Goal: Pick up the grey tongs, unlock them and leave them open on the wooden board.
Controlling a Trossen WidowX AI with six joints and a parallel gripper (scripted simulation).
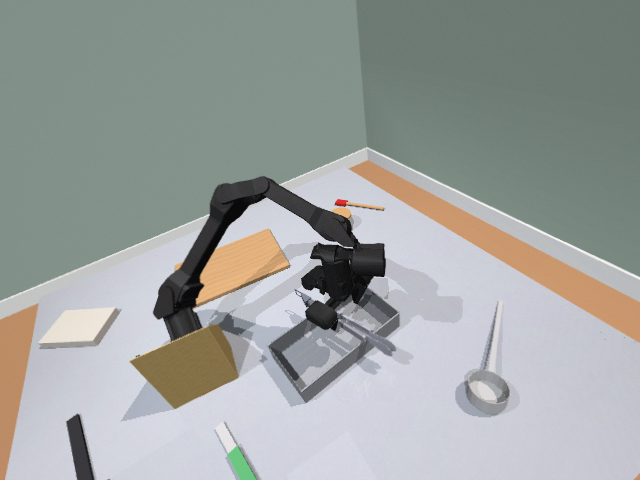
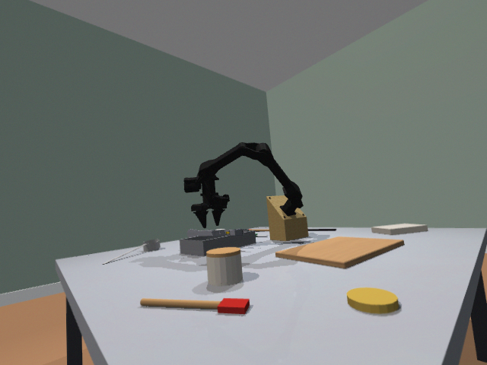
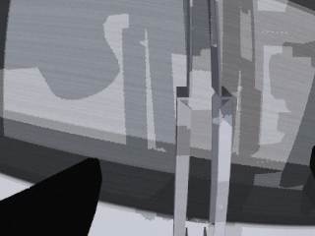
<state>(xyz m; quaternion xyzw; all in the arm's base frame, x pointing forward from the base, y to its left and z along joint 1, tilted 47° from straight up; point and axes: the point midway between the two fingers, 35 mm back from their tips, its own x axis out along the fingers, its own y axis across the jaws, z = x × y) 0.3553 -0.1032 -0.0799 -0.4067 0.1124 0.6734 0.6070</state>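
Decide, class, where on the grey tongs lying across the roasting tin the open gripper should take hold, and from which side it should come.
Grip the tongs mid-length, where their two arms bridge the roasting tin with free space underneath. Come straight down from above with the open gripper, one finger outside each arm, so that closing squeezes the arms together.

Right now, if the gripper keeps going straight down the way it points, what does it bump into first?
Most likely the grey tongs. The open gripper points down over the roasting tin, and the wrist view shows the tongs lying across it right below. Exact depth is hard to judge.
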